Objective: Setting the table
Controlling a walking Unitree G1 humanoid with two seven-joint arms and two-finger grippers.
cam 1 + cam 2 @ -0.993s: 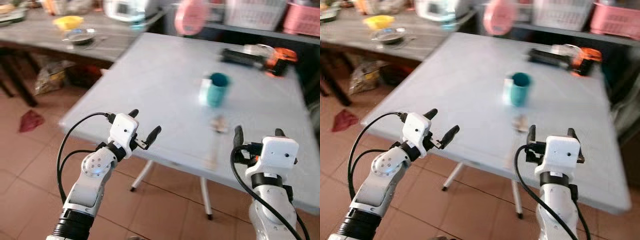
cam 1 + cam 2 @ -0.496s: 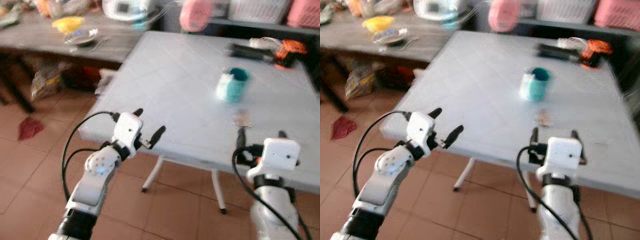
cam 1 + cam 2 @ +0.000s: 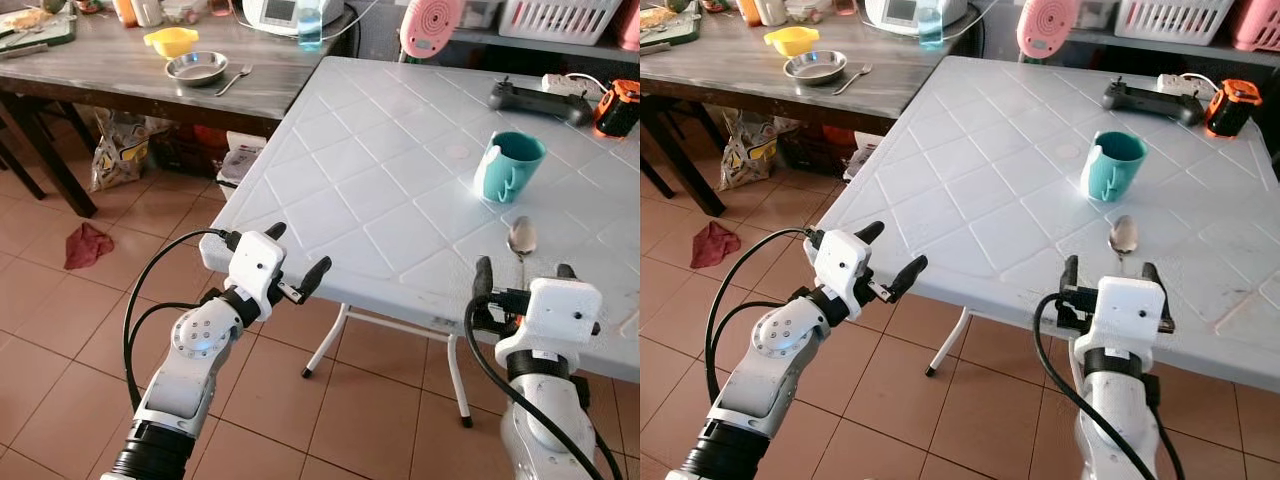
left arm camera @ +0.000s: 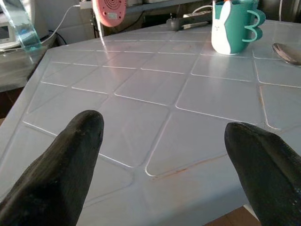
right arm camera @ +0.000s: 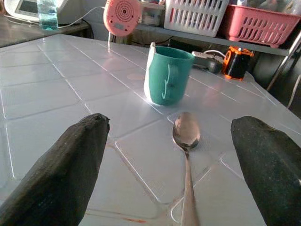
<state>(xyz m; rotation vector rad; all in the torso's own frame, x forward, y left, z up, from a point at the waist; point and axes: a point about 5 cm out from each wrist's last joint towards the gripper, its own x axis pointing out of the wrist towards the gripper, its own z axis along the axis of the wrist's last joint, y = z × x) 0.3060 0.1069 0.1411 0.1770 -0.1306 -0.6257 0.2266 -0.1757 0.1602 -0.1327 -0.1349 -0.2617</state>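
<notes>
- Spoon, slim and of shiny metal, flat on the white moulded plastic desk straight ahead of the right gripper, bowl pointing away toward the teal mug; left gripper well off at the desk's near corner.
- Right wrist view: spoon centred between wide-spread black fingers, long axis along the reach, handle nearest; mug just beyond.
- Left wrist view: fingers also spread wide, holding nothing, over bare desk.
- Behind: pink basket, dark wooden side desk, tiled floor.
</notes>
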